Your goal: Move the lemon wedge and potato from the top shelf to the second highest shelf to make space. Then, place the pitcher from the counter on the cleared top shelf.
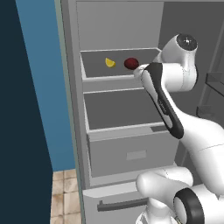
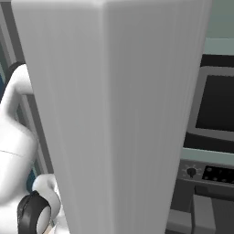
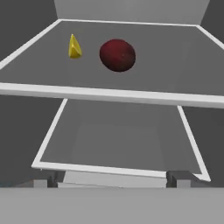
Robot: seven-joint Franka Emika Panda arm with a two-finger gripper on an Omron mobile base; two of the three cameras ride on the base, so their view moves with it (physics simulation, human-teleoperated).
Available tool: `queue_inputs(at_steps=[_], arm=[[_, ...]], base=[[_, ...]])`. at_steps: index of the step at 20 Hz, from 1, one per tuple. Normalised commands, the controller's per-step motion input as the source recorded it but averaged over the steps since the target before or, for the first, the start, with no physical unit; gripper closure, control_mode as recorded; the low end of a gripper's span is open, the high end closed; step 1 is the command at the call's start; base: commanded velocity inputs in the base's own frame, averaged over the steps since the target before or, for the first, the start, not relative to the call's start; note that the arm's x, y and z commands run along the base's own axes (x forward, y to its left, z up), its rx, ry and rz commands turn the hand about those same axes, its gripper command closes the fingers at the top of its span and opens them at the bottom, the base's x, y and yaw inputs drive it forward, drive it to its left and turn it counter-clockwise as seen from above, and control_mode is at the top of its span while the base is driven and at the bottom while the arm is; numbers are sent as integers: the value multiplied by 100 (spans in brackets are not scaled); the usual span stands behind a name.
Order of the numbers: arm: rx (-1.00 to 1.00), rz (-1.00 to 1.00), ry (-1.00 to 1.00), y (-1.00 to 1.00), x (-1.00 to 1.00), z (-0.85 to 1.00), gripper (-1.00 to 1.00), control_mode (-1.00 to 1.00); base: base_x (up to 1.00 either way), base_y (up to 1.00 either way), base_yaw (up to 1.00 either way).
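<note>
Gripper [image 3: 111, 183] sits wide open with nothing in it, just outside the fridge. Both items sit on the top shelf [image 3: 109, 94]: potato [image 3: 117, 55], a dark red ball, is dead ahead and above the jaws, tiny yellow lemon wedge [image 3: 75, 47] just left of it.

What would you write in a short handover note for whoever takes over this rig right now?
Hand: open, empty, in front of the open fridge.
Lemon wedge and potato: side by side, apart, on the same shelf, the upper of the two seen from the base. Shelf below it bare.
Pitcher: not seen.
Done: nothing moved down from the top shelf yet.
Left: move both to the shelf below, then fetch the pitcher.
</note>
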Motion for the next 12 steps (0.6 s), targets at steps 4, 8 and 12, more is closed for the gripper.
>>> queue_inputs(at_steps=[4,8,12], arm=[[0,0,-2,0,32,19,-100,-100],[0,0,1,0,52,1,-100,-100],[0,0,0,0,53,0,-100,-100]], base=[[0,0,0],[0,0,0],[0,0,0]])
